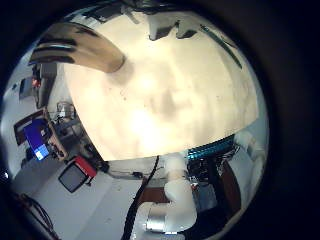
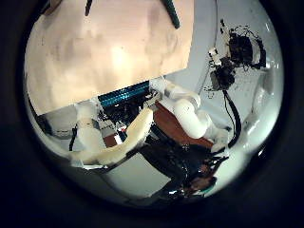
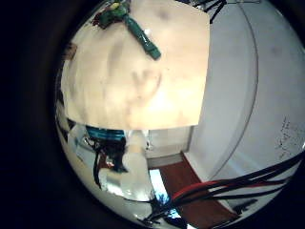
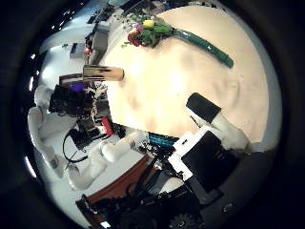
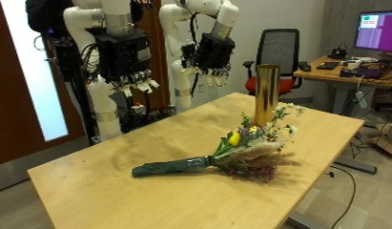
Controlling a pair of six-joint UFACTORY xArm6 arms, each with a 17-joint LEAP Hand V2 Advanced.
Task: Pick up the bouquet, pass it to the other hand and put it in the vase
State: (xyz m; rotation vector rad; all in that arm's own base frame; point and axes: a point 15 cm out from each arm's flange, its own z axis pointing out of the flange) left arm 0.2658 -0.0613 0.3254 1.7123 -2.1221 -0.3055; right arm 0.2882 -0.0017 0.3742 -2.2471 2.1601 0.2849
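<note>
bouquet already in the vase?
No: in the outside view the bouquet lies flat on the table, beside the upright gold vase.

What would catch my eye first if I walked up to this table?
Probably the bouquet, lying flat on the wooden table with its green-wrapped stems pointing toward the near end. Just behind its flowers stands a tall golden vase, upright and empty. Above the far edge hang the left hand and right hand, holding nothing.
</note>
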